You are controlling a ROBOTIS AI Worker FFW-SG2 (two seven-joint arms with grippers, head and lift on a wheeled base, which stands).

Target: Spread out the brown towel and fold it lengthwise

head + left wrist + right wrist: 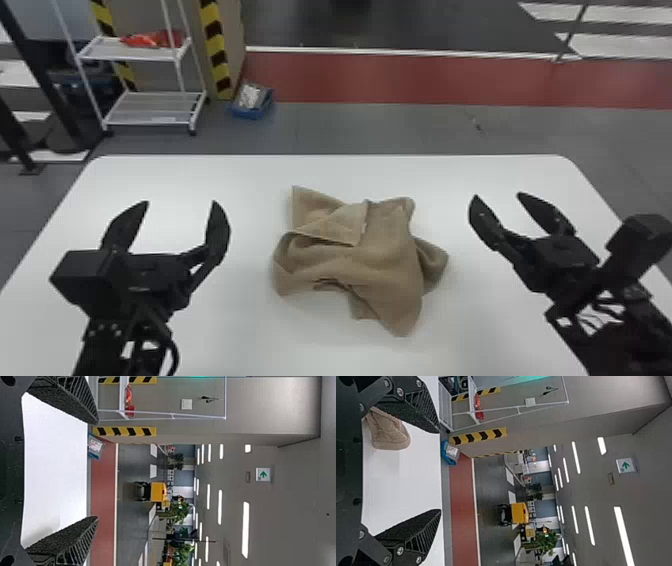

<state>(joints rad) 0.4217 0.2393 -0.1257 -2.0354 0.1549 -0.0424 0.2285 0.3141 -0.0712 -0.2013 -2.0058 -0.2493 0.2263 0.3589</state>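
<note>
The brown towel [350,250] lies crumpled on the table [240,175]; left [181,224] and right jaws [507,220] stand wide apart, either side.

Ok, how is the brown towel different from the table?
The brown towel is crumpled into folds, while the table is flat. The towel is brown, but the table is white. The towel is much smaller than the table. Both are one plain colour, without any pattern.
</note>
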